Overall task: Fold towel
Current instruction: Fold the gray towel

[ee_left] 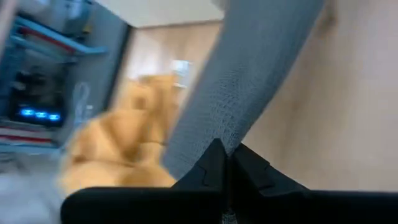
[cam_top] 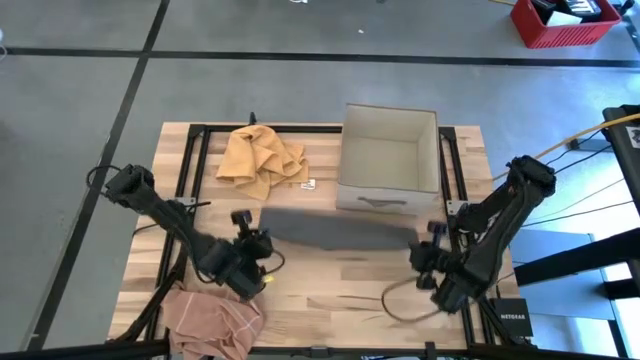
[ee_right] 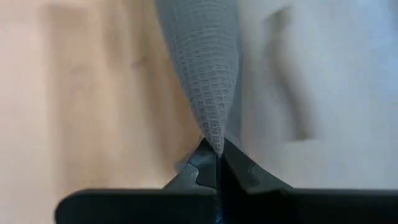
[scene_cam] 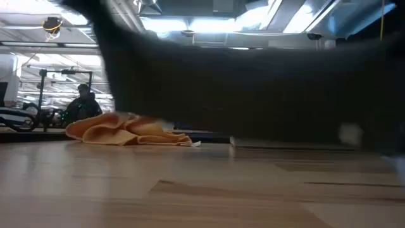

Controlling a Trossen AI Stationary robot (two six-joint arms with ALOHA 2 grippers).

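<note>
On the left near corner of the wooden counter (cam_top: 330, 300) a pink cloth (cam_top: 212, 322) is seen in a heap. Just beside it, the left gripper (cam_top: 262, 243) is held above the counter. Its jaws are shut tight on one end of the grey towel (cam_top: 340, 232). The towel is stretched out between the two grippers in the middle of the counter, in front of the white box (cam_top: 388, 160). A yellow cloth (cam_top: 262, 158) is bunched up at the far side, left of the box. On the right, the other end of the towel is pinched by the right gripper (cam_top: 425, 248), whose jaws are shut tight too. In the low view, a person (scene_cam: 82, 104) is seen far back in the room.
</note>
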